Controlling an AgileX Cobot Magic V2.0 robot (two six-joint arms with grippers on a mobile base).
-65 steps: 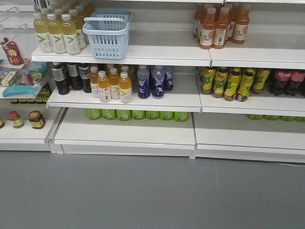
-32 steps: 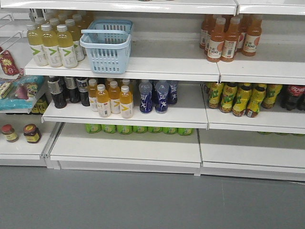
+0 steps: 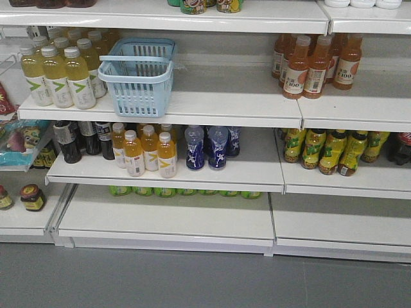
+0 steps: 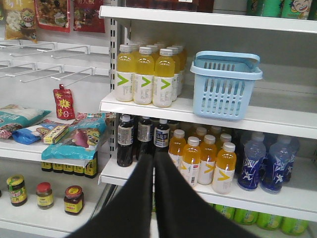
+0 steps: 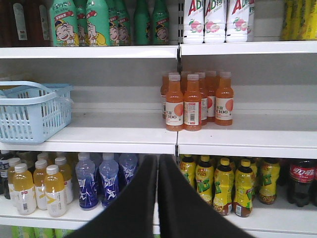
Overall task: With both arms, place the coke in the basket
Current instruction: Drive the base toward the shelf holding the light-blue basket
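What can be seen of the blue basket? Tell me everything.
The basket is light blue plastic, rectangular, with slotted walls, a thick rim and thin handles lying across its top. It stands upright on the white shelf, just right of the yellow-drink bottles. Nothing shows inside it, and nothing but the shelf visibly touches it.

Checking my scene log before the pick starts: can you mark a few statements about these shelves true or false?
1. The basket stands right beside the pale yellow bottles. True.
2. The coke is inside the basket. False: it stands far right, one level lower, near the yellow-green bottles.
3. The left claw grips a bottle. False: it holds nothing, and its fingers are together.
4. The blue bottles stand lower than the basket. True.
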